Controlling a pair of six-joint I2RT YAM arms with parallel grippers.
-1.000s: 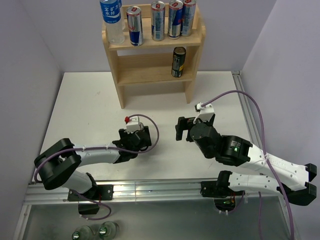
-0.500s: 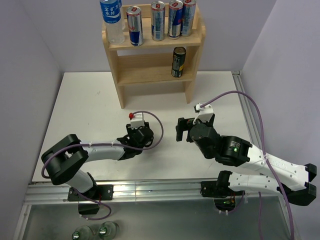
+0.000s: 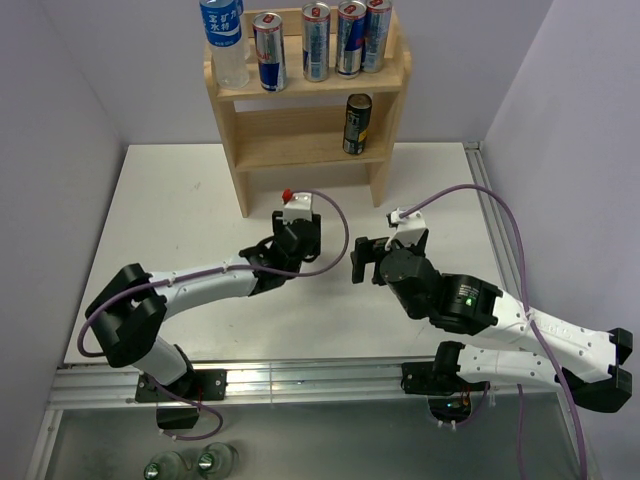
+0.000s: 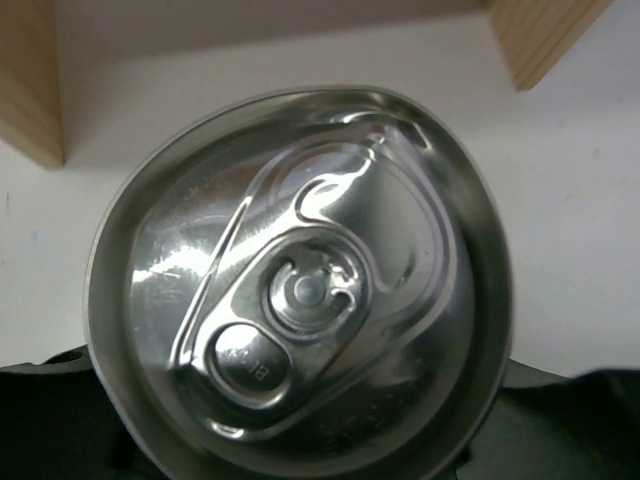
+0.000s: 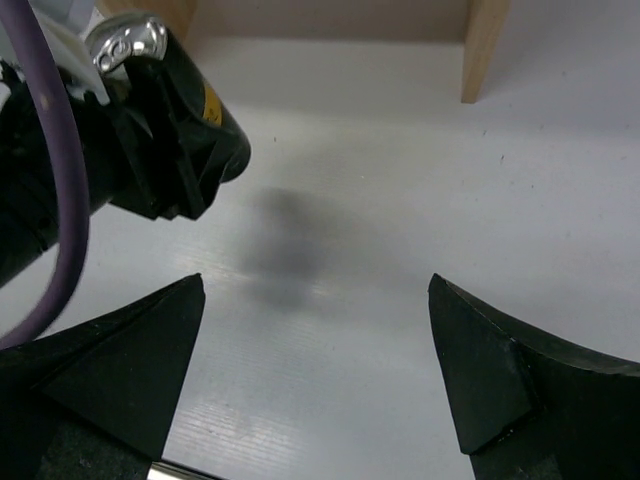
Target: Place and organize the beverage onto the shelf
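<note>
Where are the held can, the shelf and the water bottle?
can [image 4: 305, 290], left wrist view, on the lid's pull tab.
shelf [image 3: 300, 153], top external view, on the bare lower tier.
bottle [image 3: 222, 25], top external view, on its blue label.

A robot lab test cell — plain lilac walls [image 3: 60, 120], white table [image 3: 180, 200], aluminium frame rail [image 3: 300, 375].

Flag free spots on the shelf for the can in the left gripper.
Lower tier of the shelf: bare from its left panel to the dark can at the right. Top tier is crowded: water bottle plus four cans fill it. The held can likely fits only below.
</note>
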